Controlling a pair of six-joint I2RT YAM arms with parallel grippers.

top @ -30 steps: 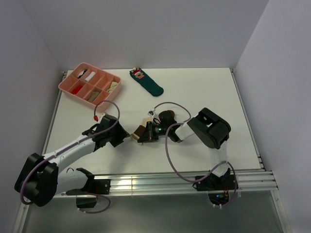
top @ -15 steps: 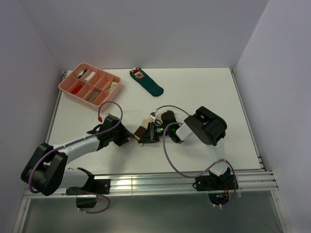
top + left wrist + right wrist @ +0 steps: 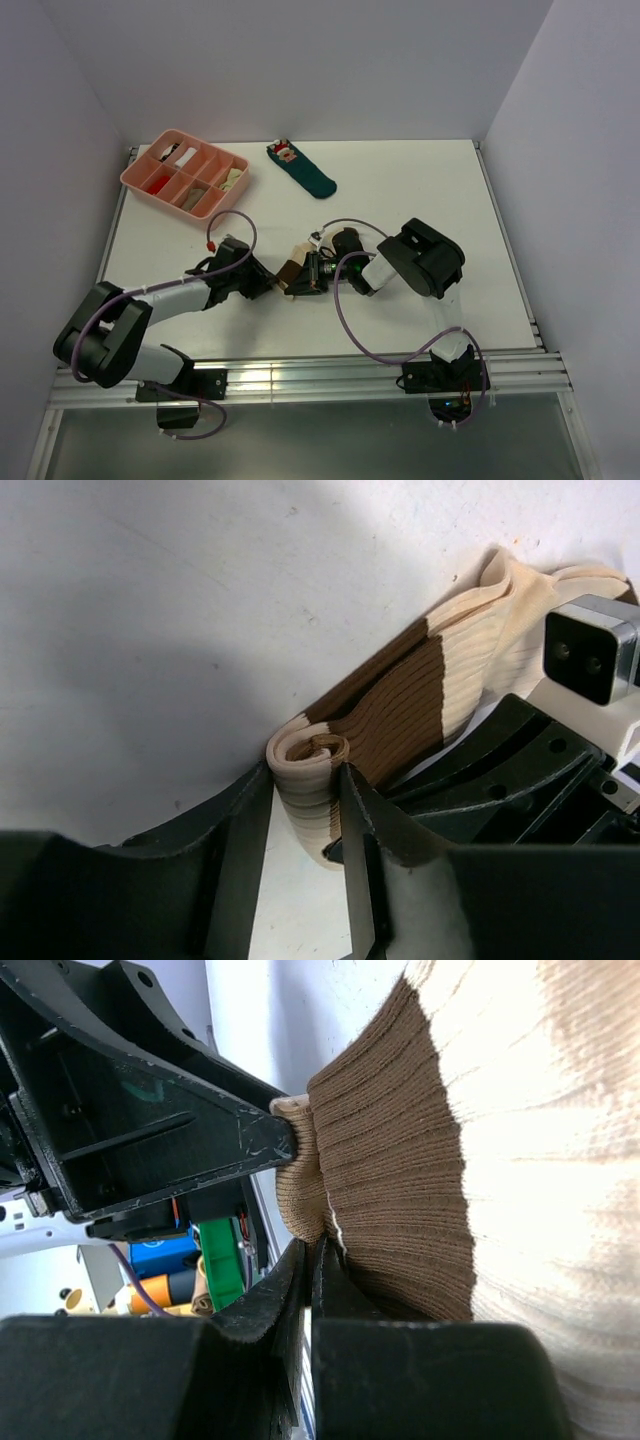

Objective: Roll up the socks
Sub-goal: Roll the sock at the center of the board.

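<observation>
Left gripper [image 3: 303,780] narrow, jaws hugging the rolled end of the soft cream-and-brown ribbed socks [image 3: 400,695], mid-way across the white table [image 3: 420,180]; right gripper [image 3: 310,1252] pinched thin at the fabric. Any off-centre squeeze and that coil likely springs loose

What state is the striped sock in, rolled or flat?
Partly rolled: the striped sock is coiled at one end inside the left gripper, rest unrolled.

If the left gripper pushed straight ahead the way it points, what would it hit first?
The rolled end of the banded sock, sitting between the left gripper's jaws; the right gripper lies close behind, depth unclear.
</observation>
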